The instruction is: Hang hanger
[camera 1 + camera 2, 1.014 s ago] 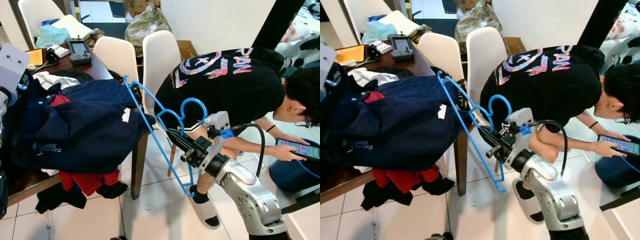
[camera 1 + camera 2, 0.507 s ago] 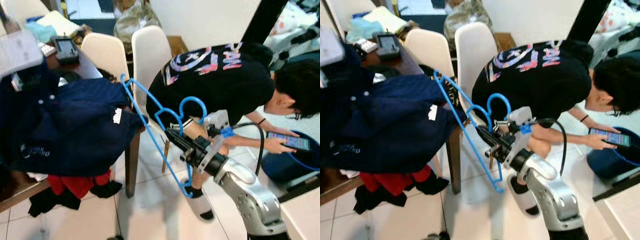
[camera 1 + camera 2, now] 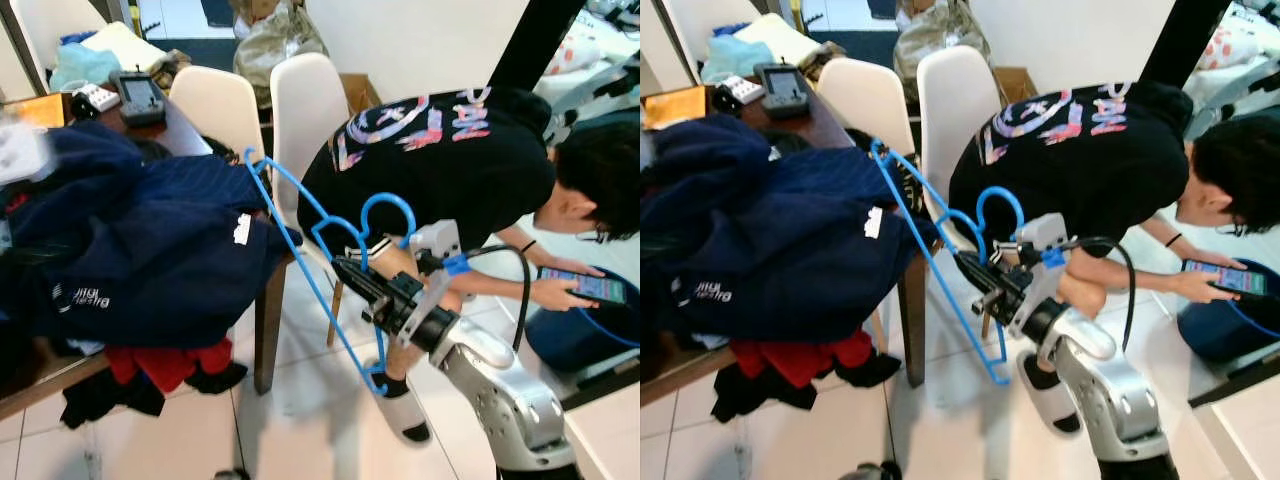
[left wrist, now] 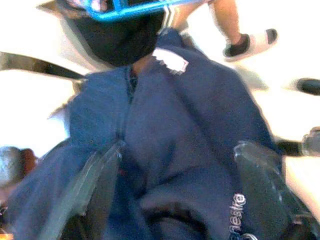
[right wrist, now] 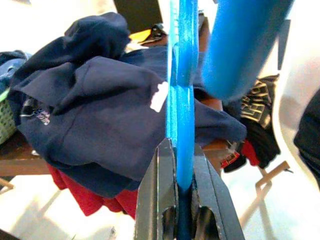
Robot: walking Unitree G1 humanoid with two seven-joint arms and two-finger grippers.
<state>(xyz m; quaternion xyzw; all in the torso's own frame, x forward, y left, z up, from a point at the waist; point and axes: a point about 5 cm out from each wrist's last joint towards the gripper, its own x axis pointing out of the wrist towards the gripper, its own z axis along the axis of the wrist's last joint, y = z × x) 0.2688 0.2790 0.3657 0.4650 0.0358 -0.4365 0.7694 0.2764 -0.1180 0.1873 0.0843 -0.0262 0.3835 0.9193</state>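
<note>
Starting at the robot's left, a heap of clothes covers the tabletop point(image 3: 180, 130): a navy sweatshirt point(image 3: 150, 250) on top, something red point(image 3: 165, 362) spilling out underneath. The left gripper point(image 4: 180, 190) hovers right over that navy cloth, its two fingers point(image 4: 95, 185) spread wide with nothing between them. Behind the heap stand two white chairs point(image 3: 300, 110), and a handheld device point(image 3: 140, 95) lies on the far end of the tabletop.

Further right, the blue hanger point(image 3: 320, 270) is up in the air just beside the table's edge, tilted, one end near the sweatshirt and the other low over the tiled floor point(image 3: 300, 400), its hook point(image 3: 385, 215) curling up toward a person in a black printed shirt point(image 3: 440, 160). The right gripper point(image 3: 352, 274) has its fingers point(image 5: 155, 200) clamped narrow on the hanger's flat bar, which runs straight up between them in the right wrist view. The person bends over a tablet point(image 3: 585, 285) at the far right.

So, as I judge it, picking up the hanger is done and the hold looks firm. What is left is the hanging itself: no rail or hook to take it can be seen from here, and the hanger carries no garment, so the robot most likely has to carry it somewhere first
</note>
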